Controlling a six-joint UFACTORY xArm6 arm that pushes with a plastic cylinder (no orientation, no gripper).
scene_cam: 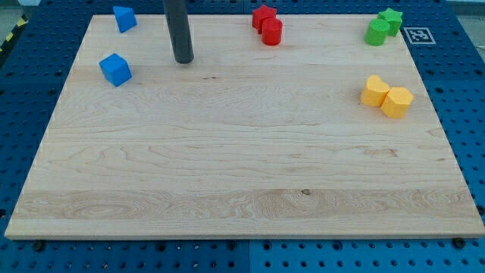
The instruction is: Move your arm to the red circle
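Observation:
The red circle (273,32), a short red cylinder, stands near the view's top, a little right of centre, touching a red star (263,16) just above and left of it. My tip (183,60) rests on the wooden board (242,167) at the upper left, well to the left of the red circle and slightly lower. A blue cube (115,69) lies to the left of my tip. A blue triangular block (124,18) lies above and left of it.
A green cylinder (377,32) and a green star (391,20) sit together at the top right. A yellow block (373,89) touches a yellow hexagon (397,101) at the right. A fiducial tag (417,34) marks the board's top right corner.

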